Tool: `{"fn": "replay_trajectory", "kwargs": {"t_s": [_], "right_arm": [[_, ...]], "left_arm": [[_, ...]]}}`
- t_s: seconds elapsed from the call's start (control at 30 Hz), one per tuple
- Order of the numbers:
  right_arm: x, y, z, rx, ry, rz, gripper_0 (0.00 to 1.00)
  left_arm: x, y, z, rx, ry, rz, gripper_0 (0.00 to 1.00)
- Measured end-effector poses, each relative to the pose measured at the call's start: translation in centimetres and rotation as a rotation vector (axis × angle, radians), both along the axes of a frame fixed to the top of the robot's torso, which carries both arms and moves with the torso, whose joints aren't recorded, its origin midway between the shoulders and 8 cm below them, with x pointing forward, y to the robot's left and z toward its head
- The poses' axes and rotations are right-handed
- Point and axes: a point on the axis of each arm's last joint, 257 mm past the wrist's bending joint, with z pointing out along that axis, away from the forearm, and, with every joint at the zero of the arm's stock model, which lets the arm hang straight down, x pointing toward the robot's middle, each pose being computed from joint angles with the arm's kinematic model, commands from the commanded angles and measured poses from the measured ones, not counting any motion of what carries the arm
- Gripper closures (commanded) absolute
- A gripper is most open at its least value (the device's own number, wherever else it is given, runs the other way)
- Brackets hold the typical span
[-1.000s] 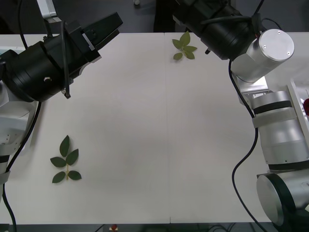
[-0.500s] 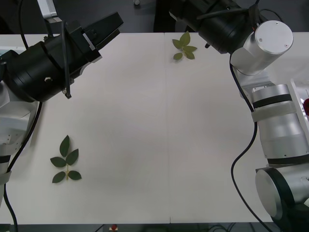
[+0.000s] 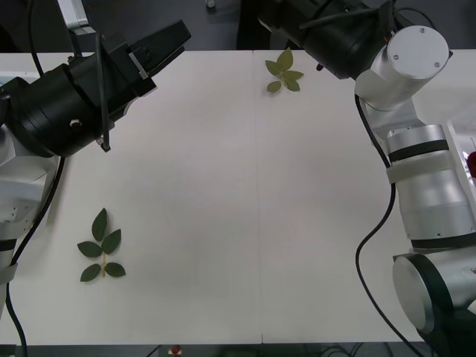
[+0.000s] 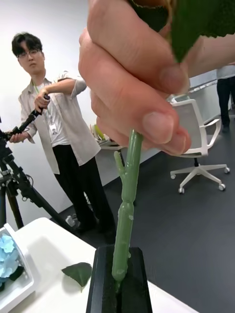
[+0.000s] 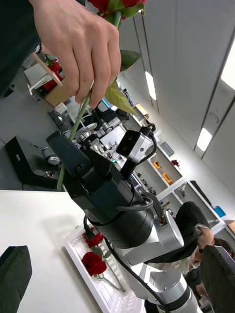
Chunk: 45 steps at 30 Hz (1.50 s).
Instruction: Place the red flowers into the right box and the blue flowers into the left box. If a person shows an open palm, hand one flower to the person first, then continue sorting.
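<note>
My right gripper (image 4: 117, 281) is shut on the lower end of a red flower's green stem (image 4: 125, 205), held out past the table's far edge. A person's hand (image 4: 132, 73) grips the same stem just above my black fingers. From the left wrist view, that hand (image 5: 78, 44) holds the stem under a red bloom (image 5: 115, 4), with the right gripper (image 5: 54, 164) at the stem's foot. Red flowers (image 5: 93, 261) lie in the right box (image 5: 105, 293). Blue flowers (image 4: 6, 259) lie in the left box (image 4: 19, 288). My left gripper (image 3: 169, 46) hovers open over the table's far left.
Two loose leaf sprigs lie on the white table (image 3: 253, 208): one near the far edge (image 3: 282, 72), one at the near left (image 3: 100, 253). The right box's rim (image 3: 460, 152) shows beside my right arm (image 3: 416, 171). A person with a tripod (image 4: 54, 127) stands beyond the table.
My right arm has swung slightly farther beyond the table's far edge, its elbow shifting the same way. The left arm and the leaf sprigs have not moved.
</note>
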Motion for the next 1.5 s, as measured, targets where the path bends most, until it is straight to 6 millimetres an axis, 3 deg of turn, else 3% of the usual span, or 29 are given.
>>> {"fn": "replay_trajectory", "kwargs": {"t_s": [0.33, 0.53, 1.0, 1.03, 1.07, 1.1, 1.13, 1.3, 1.5], "right_arm": [[2.8, 0.9, 0.7, 0.001, 0.038, -0.016, 1.00], [3.0, 1.2, 1.8, 0.003, 0.027, -0.014, 1.00], [4.1, 1.1, 1.8, 0.029, 0.057, -0.021, 1.00], [4.1, 1.1, 1.8, 0.031, 0.057, -0.020, 0.70], [4.1, 1.1, 1.8, 0.031, 0.057, -0.019, 0.57], [4.1, 1.1, 1.8, 0.031, 0.057, -0.019, 0.33], [4.1, 1.1, 1.8, 0.031, 0.057, -0.019, 0.25], [4.0, 1.2, 1.8, 0.029, 0.057, -0.016, 0.05], [3.3, 1.1, 2.0, 0.054, 0.073, 0.037, 0.00]], "left_arm": [[0.0, 0.0, 0.0, -0.001, 0.000, -0.001, 0.00], [0.0, 0.0, 0.0, -0.002, 0.000, -0.001, 0.00], [0.0, 0.0, 0.1, -0.003, 0.000, -0.002, 0.00], [0.0, 0.0, 0.1, -0.003, 0.000, -0.002, 0.00], [0.0, 0.0, 0.1, -0.003, 0.000, -0.002, 0.00], [0.0, 0.0, 0.1, -0.003, 0.000, -0.002, 0.00], [0.0, 0.0, 0.1, -0.003, 0.000, -0.002, 0.00], [0.0, 0.0, 0.1, -0.004, 0.000, -0.002, 0.00], [-0.1, 0.0, 0.1, -0.004, 0.000, -0.002, 0.00]]}}
